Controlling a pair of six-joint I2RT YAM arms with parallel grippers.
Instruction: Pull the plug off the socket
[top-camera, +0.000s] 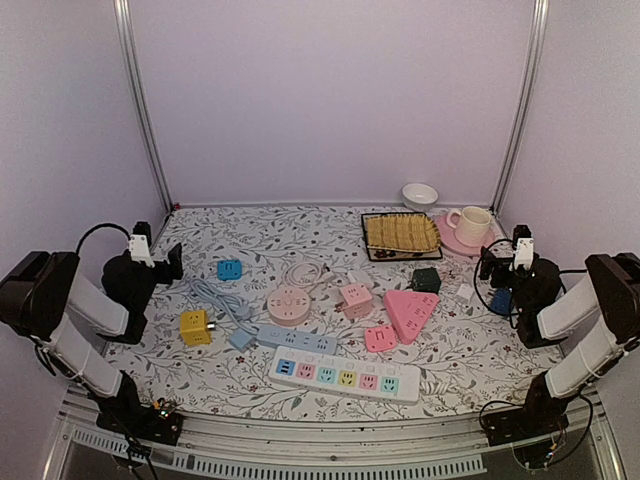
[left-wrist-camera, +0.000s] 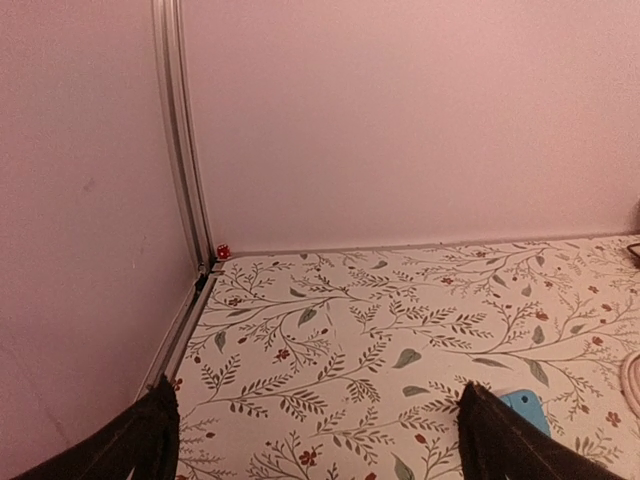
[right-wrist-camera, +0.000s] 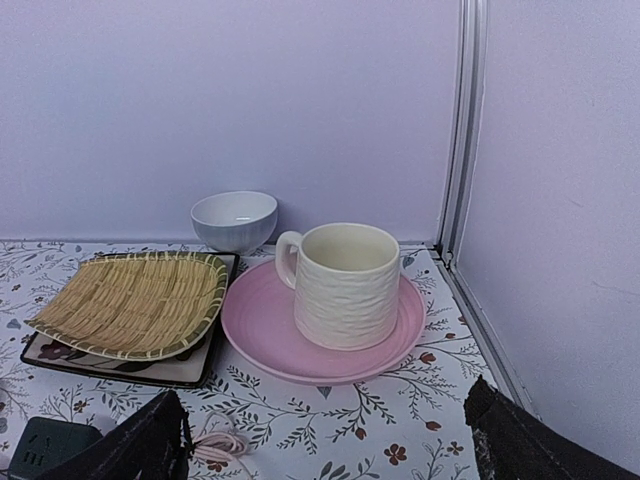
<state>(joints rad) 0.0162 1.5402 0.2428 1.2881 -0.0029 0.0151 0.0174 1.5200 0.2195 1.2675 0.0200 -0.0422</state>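
In the top view a light blue power strip (top-camera: 298, 342) lies mid-table with a grey-blue plug (top-camera: 243, 338) at its left end; the plug's grey cable (top-camera: 210, 298) runs back to the left. A round pink socket (top-camera: 289, 304) with a coiled white cable (top-camera: 305, 272) lies behind it. A pink cube socket (top-camera: 355, 298) has a white plug (top-camera: 362, 279) against it. My left gripper (top-camera: 172, 262) hangs open and empty at the far left. My right gripper (top-camera: 492, 262) hangs open and empty at the far right. In the wrist views both grippers (left-wrist-camera: 320, 450) (right-wrist-camera: 330, 450) are wide open.
A long white strip (top-camera: 346, 377), a pink triangular socket (top-camera: 410, 312), a small pink socket (top-camera: 380, 339), yellow cube (top-camera: 195, 327), blue cube (top-camera: 229, 269) (left-wrist-camera: 525, 408) and dark green socket (top-camera: 426, 279) (right-wrist-camera: 35, 445) lie about. Bamboo tray (right-wrist-camera: 135, 300), cup (right-wrist-camera: 345, 285) on pink saucer (right-wrist-camera: 255, 330) and bowl (right-wrist-camera: 234, 220) stand back right.
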